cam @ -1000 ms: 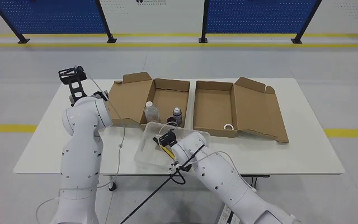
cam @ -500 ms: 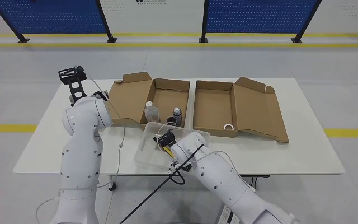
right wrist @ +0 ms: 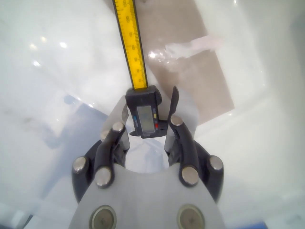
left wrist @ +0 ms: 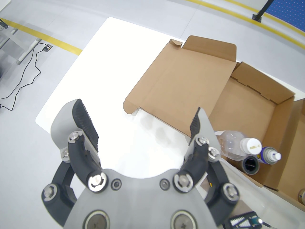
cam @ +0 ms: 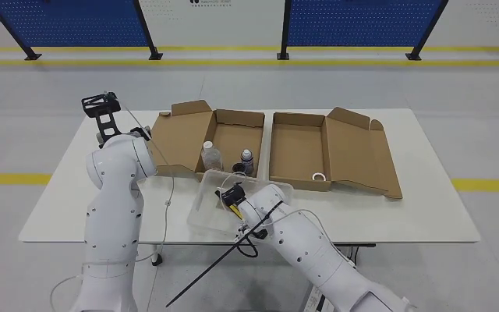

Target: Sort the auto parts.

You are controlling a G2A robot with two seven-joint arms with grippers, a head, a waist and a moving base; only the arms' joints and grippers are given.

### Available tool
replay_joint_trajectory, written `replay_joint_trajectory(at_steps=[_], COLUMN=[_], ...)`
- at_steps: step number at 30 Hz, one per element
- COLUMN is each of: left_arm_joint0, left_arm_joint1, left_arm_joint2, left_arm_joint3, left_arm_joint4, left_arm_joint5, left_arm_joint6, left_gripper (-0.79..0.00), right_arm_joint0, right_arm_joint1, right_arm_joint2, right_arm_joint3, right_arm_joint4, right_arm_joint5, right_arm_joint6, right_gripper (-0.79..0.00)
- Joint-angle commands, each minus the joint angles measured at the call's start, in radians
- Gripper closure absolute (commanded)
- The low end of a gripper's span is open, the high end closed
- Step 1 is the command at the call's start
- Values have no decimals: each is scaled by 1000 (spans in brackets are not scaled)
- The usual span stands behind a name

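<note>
Little differs from a second ago. At the top view's upper left, the left end effector (cam: 100,104) stays raised beyond the desk (cam: 437,210) corner, fingers wide apart. At centre, the right end effector (right wrist: 149,110) is closing on the digital caliper (right wrist: 143,117) inside the clear bin (cam: 204,204). The caliper's yellow scale runs off-frame, and the arm mostly hides it from above.

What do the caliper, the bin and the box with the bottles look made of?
Digital caliper: matte black plastic head, yellow printed beam, likely plastic. Bin: clear glossy plastic, the table shows through. Box: plain brown cardboard, creased flaps.
</note>
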Motion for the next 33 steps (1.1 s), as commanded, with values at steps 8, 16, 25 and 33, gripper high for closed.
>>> replay_joint_trajectory(at_steps=[8, 16, 25, 33], left_arm_joint0=[0, 0, 0, 0], left_arm_joint1=[0, 0, 0, 0], left_arm_joint2=[0, 0, 0, 0], left_arm_joint3=[0, 0, 0, 0], left_arm_joint4=[0, 0, 0, 0], left_arm_joint5=[0, 0, 0, 0], left_arm_joint6=[0, 0, 0, 0], left_gripper=[-785, -785, -785, -785], right_arm_joint0=[-6, -14, -44, -78], right_arm_joint1=[0, 4, 17, 31], right_arm_joint2=[13, 24, 54, 96], right_arm_joint3=[6, -37, -158, -275], right_arm_joint4=[21, 16, -5, -15], right_arm_joint5=[-13, -21, -20, -19], right_arm_joint6=[-19, -13, 16, 36], right_gripper=[0, 0, 0, 0])
